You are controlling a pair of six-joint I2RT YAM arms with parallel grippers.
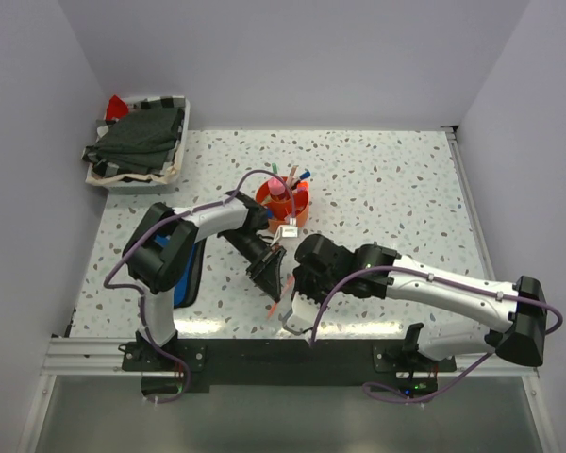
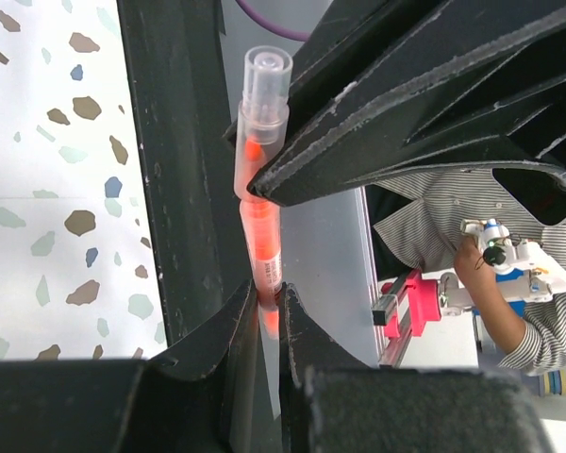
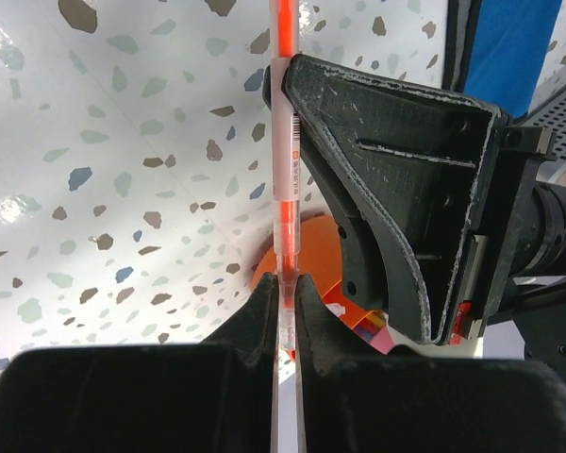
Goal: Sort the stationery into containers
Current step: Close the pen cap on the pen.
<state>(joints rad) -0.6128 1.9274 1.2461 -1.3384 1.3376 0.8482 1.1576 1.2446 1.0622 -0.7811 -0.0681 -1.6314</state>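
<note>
A thin orange plastic pen (image 2: 261, 236) is pinched tight by the left claw (image 2: 269, 304), and by the right claw (image 3: 288, 291) just beside it.

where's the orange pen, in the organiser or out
Out: left gripper and right gripper both clamp the orange pen, apart from the orange organiser.

White speckled tabletop (image 1: 387, 189) here, terrazzo look with grey and brown flecks. The far-left corner has a white tray (image 1: 132, 182) piled with dark cloth (image 1: 141, 137). A round orange organiser (image 1: 297, 212) stands roughly mid-table. A flat blue pouch (image 1: 183, 288) with a black edge lies near the left front edge, only partly in view.
</note>
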